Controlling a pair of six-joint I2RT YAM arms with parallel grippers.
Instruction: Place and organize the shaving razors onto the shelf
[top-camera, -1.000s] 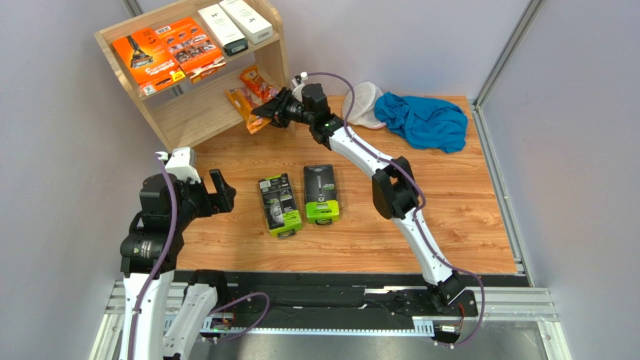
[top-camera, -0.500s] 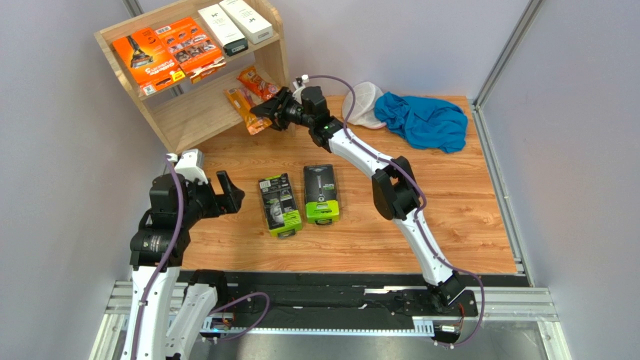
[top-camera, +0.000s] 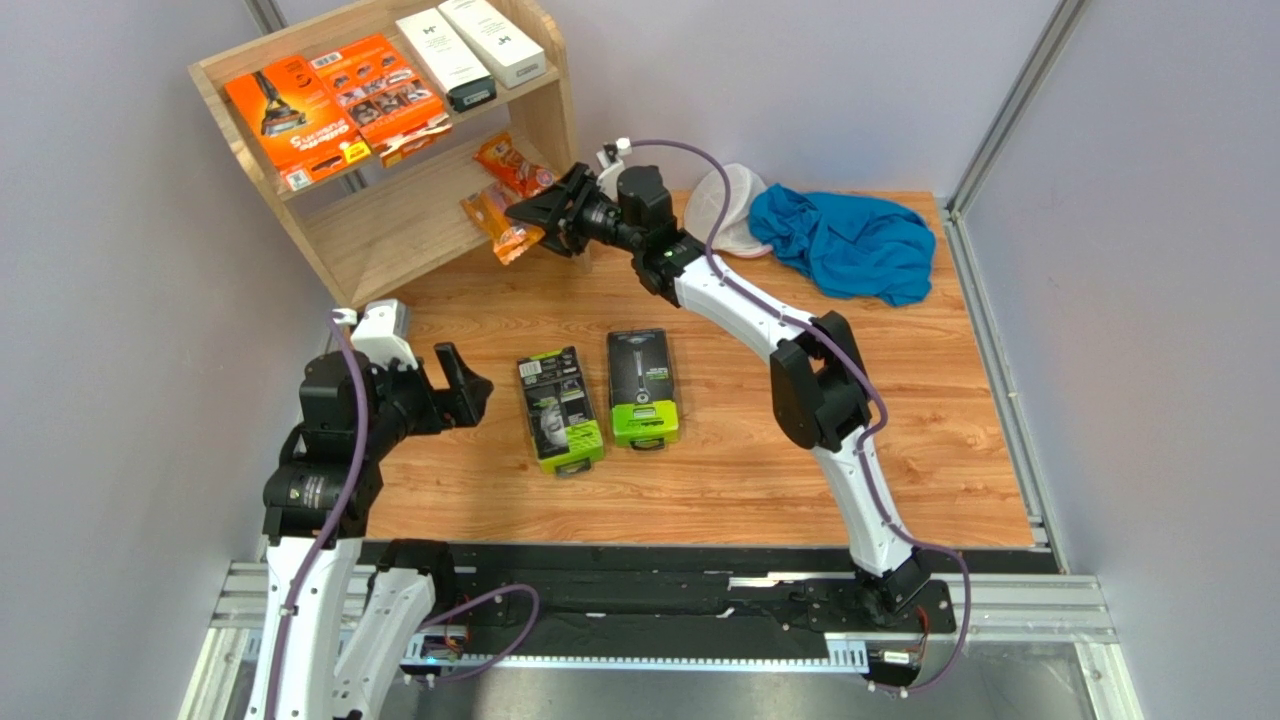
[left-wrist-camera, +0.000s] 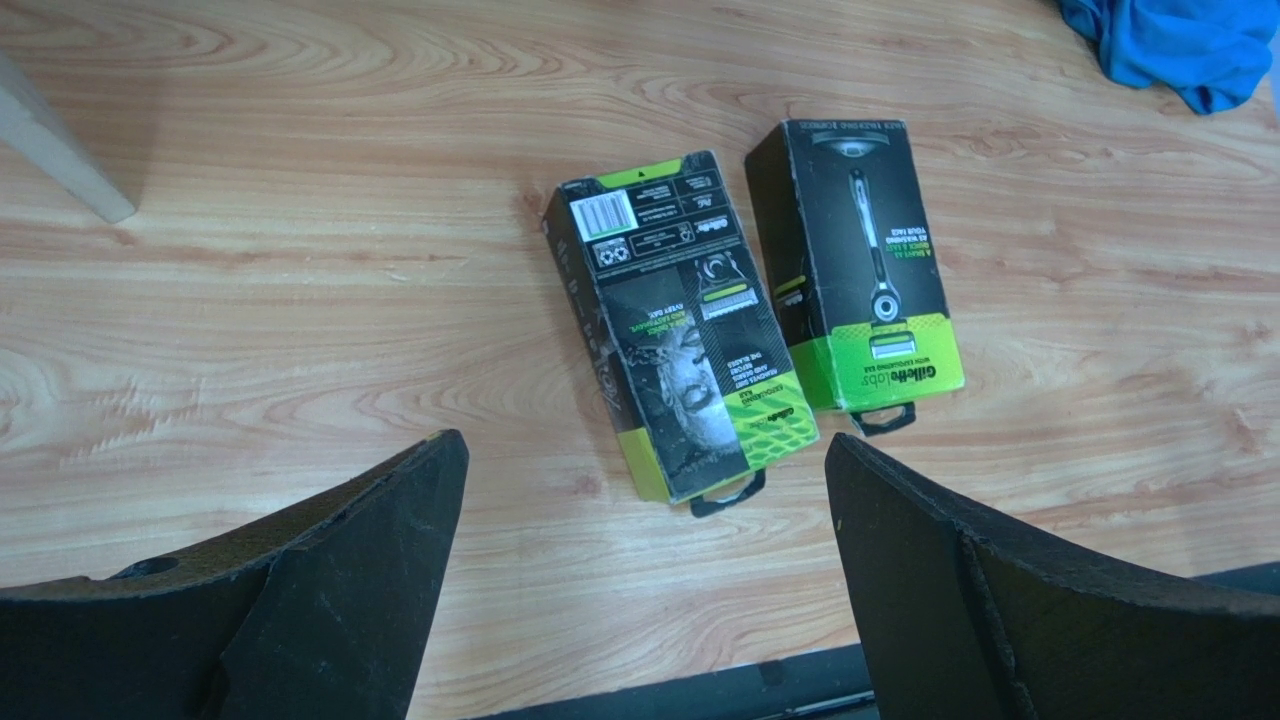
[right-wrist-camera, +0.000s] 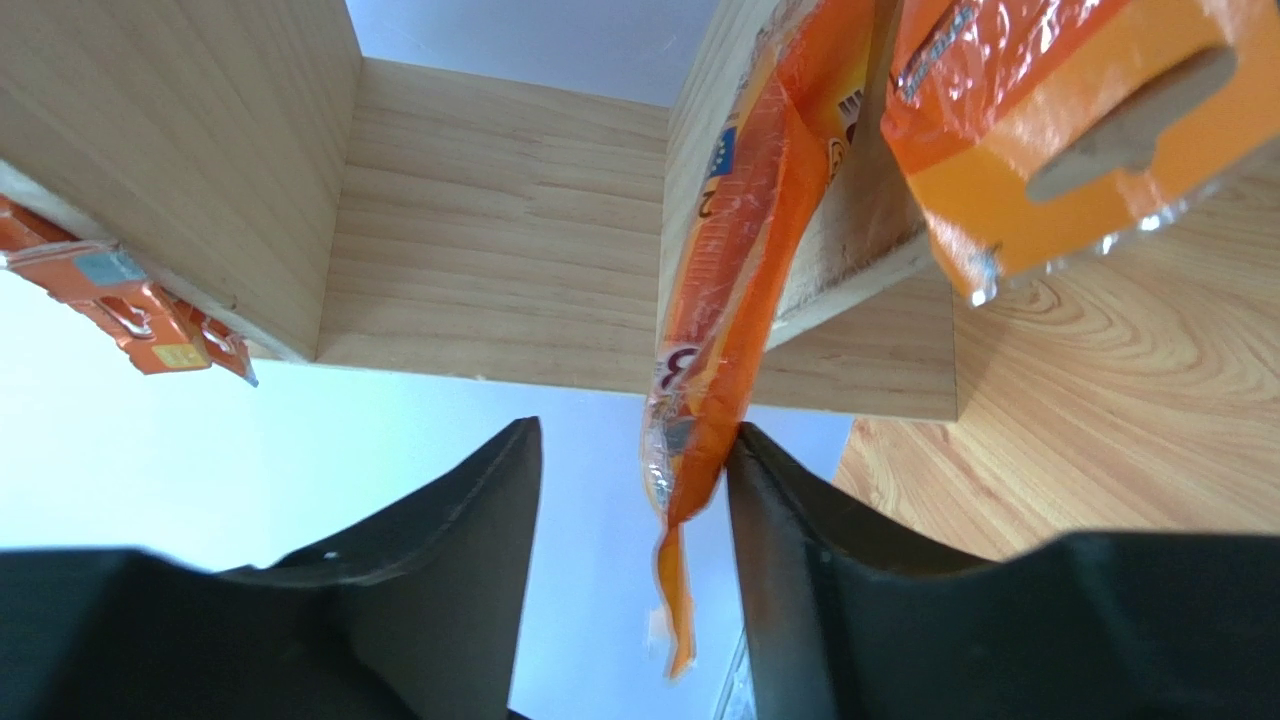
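The light-wood shelf (top-camera: 376, 225) stands at the back left. Its top tier carries two flat orange packs (top-camera: 338, 102) and two white boxes (top-camera: 466, 48). Two small orange packets (top-camera: 511, 158) rest at the lower tier's right end. One packet (right-wrist-camera: 721, 300) hangs over the plank edge between the open jaws of my right gripper (top-camera: 529, 219) (right-wrist-camera: 634, 435), touching only one finger. Two black-and-green razor packs (top-camera: 559, 408) (top-camera: 643, 387) lie flat mid-table. My left gripper (top-camera: 463, 387) (left-wrist-camera: 643, 447) hovers wide open just left of them, holding nothing.
A blue cloth (top-camera: 842, 240) and a white mesh cap (top-camera: 736, 210) lie at the back right of the table. Grey walls close in on both sides. The black mounting rail (top-camera: 646, 593) runs along the near edge.
My right gripper's jaws have opened and let go of the small orange packet at the lower tier. My left gripper has shifted a little right toward the green packs.
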